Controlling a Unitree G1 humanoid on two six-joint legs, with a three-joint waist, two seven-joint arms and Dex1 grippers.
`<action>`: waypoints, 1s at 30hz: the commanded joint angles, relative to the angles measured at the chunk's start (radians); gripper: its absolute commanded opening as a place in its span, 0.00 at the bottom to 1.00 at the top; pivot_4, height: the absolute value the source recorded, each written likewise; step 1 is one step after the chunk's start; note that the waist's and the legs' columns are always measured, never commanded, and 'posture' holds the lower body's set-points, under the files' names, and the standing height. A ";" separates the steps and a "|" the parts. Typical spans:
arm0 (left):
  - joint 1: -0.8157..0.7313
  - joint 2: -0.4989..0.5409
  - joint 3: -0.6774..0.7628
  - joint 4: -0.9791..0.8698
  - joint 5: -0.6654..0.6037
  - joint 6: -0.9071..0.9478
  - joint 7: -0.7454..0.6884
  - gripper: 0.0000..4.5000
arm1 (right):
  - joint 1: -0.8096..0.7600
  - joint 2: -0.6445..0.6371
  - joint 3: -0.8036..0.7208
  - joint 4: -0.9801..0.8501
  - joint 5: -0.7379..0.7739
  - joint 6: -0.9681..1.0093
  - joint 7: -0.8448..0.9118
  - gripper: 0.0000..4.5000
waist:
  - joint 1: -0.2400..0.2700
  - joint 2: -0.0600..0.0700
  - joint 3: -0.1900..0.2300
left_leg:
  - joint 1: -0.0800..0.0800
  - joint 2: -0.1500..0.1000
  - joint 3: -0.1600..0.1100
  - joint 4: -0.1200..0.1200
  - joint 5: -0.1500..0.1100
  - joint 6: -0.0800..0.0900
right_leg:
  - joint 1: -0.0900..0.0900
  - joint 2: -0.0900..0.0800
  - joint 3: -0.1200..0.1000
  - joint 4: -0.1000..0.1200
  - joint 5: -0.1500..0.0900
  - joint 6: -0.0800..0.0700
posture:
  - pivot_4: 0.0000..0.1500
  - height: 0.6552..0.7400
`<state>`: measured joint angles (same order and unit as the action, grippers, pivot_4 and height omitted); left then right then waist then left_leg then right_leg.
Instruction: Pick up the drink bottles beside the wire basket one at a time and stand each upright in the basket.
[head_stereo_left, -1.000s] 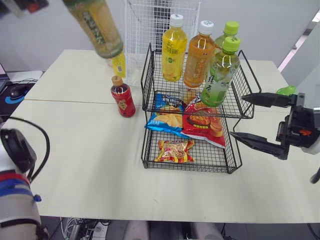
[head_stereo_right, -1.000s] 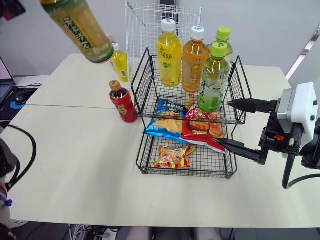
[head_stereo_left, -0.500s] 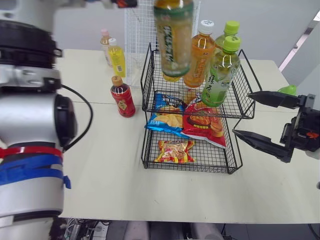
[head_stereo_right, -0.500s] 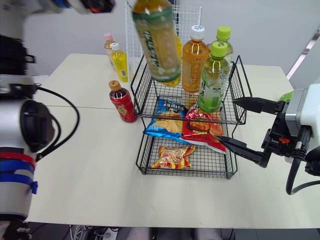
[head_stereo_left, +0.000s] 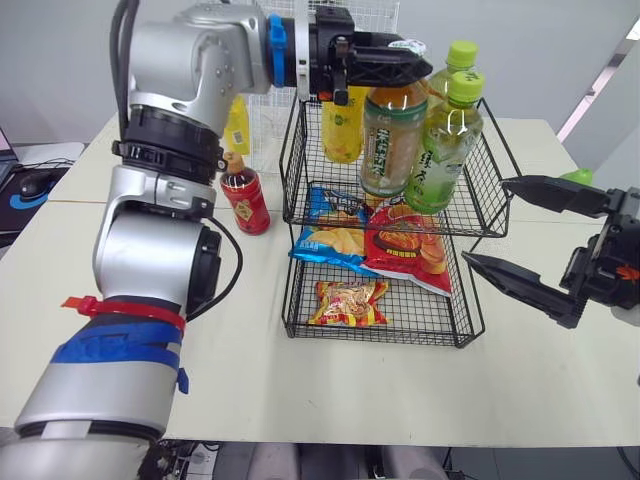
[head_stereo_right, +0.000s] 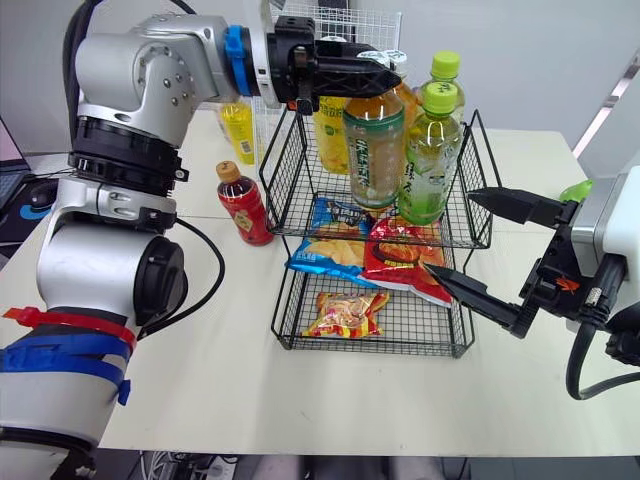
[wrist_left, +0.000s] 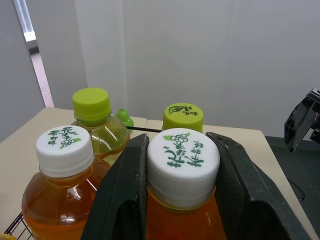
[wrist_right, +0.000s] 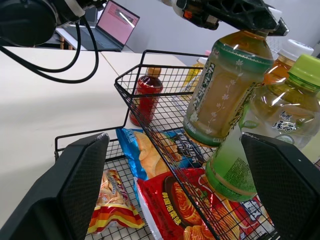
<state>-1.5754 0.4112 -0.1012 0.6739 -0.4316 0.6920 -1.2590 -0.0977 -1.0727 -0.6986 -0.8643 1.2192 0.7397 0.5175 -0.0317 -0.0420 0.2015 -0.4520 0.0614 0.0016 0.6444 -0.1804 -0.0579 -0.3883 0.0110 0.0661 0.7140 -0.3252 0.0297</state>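
Note:
My left gripper (head_stereo_left: 393, 56) is shut on the white cap of a green-tea bottle (head_stereo_left: 386, 140). The bottle hangs almost upright inside the upper tier of the black wire basket (head_stereo_left: 400, 340); whether its base touches the wire floor I cannot tell. In the left wrist view both fingers (wrist_left: 122, 190) clamp that cap (wrist_left: 183, 157). A yellow bottle (head_stereo_left: 342, 135), an orange bottle (wrist_left: 62, 200) and two green-capped bottles (head_stereo_left: 445, 140) stand around it. A small red bottle (head_stereo_left: 245, 193) and a small yellow one (head_stereo_left: 238, 125) stand on the table left of the basket. My right gripper (head_stereo_left: 486, 220) is open to the basket's right.
The lower tier holds a blue chip bag (head_stereo_left: 330, 235), a red snack bag (head_stereo_left: 405, 250) and a small packet (head_stereo_left: 348, 302). A white wire panel (head_stereo_left: 285, 50) stands behind the basket. A green object (head_stereo_left: 575, 180) lies at the table's right edge.
My left arm swung the tea bottle from the far left over to the basket, turned it upright and lowered it into the upper tier. The right gripper has barely moved.

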 joint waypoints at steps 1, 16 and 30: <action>-0.021 -0.019 0.025 0.002 0.017 -0.071 -0.008 0.31 | 0.000 -0.013 -0.049 -0.004 -0.002 -0.020 -0.017 1.00 | 0.000 0.000 0.000 | 0.000 0.000 0.000 0.000 0.000 0.000 | 0.000 0.000 0.000 0.000 0.000 0.000 | 1.00 0.95; -0.036 -0.048 0.038 0.097 0.058 -0.127 -0.069 0.60 | -0.021 -0.020 -0.028 0.015 -0.025 -0.032 -0.040 1.00 | 0.000 0.000 0.000 | 0.000 0.000 0.000 0.000 0.000 0.000 | 0.000 0.000 0.000 0.000 0.000 0.000 | 1.00 0.95; -0.035 0.019 0.104 0.043 0.025 -0.095 -0.120 0.99 | -0.052 -0.007 0.003 0.032 -0.075 -0.051 -0.058 1.00 | 0.000 0.000 0.000 | 0.000 0.000 0.000 0.000 0.000 0.000 | 0.000 0.000 0.000 0.000 0.000 0.000 | 1.00 0.95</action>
<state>-1.5817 0.4102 -0.0366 0.7598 -0.3773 0.5870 -1.3750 -0.1351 -1.0790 -0.6837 -0.8365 1.1573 0.7117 0.4695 -0.0321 -0.0416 0.2013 -0.4518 0.0615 0.0014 0.6446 -0.1804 -0.0579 -0.3879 0.0110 0.0658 0.7141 -0.3252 0.0297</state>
